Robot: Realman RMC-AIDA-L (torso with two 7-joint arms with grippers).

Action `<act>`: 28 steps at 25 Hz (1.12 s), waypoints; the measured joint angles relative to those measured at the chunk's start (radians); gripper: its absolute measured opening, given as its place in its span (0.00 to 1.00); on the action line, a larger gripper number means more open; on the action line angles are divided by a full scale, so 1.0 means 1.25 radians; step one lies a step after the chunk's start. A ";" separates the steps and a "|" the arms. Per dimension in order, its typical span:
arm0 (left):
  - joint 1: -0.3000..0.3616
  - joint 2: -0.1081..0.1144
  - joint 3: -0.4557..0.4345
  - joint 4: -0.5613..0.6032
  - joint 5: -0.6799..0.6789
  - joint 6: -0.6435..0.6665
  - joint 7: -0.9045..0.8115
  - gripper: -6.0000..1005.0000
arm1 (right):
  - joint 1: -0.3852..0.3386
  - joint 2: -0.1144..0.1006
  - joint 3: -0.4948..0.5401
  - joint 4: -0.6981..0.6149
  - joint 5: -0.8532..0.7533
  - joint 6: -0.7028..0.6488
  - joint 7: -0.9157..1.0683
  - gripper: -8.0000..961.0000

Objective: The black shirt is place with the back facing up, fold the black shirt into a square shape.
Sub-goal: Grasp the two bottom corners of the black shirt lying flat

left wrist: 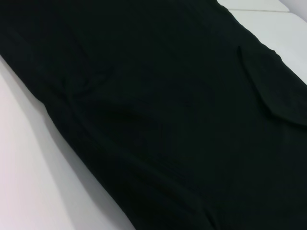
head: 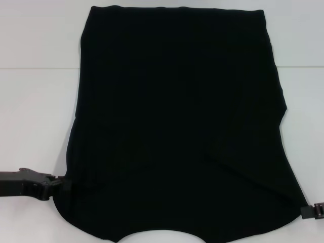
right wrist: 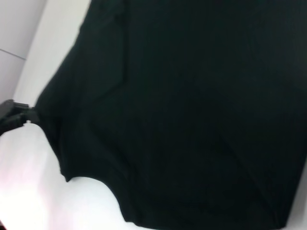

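The black shirt (head: 177, 116) lies flat on the white table, its sides folded in so that it forms a long panel. Its curved neckline edge is at the near side. It fills most of the left wrist view (left wrist: 158, 110) and the right wrist view (right wrist: 192, 105). My left gripper (head: 61, 185) is low on the table at the shirt's near left corner, touching its edge. It also shows in the right wrist view (right wrist: 17, 117). My right gripper (head: 311, 210) is at the shirt's near right corner, mostly out of the picture.
The white table (head: 35, 101) shows bare on both sides of the shirt and beyond its far edge. A faint seam line runs across the table at the far left.
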 joint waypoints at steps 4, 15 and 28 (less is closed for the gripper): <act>0.000 0.000 0.000 -0.008 0.002 -0.002 0.002 0.07 | -0.002 0.005 0.007 0.003 -0.020 0.021 0.007 0.96; -0.001 0.005 0.000 -0.019 0.002 -0.011 0.010 0.07 | 0.039 0.031 0.000 0.024 -0.033 0.088 0.001 0.96; -0.005 0.007 0.000 -0.019 0.003 -0.011 0.012 0.07 | 0.036 0.039 0.005 0.020 -0.033 0.127 0.017 0.62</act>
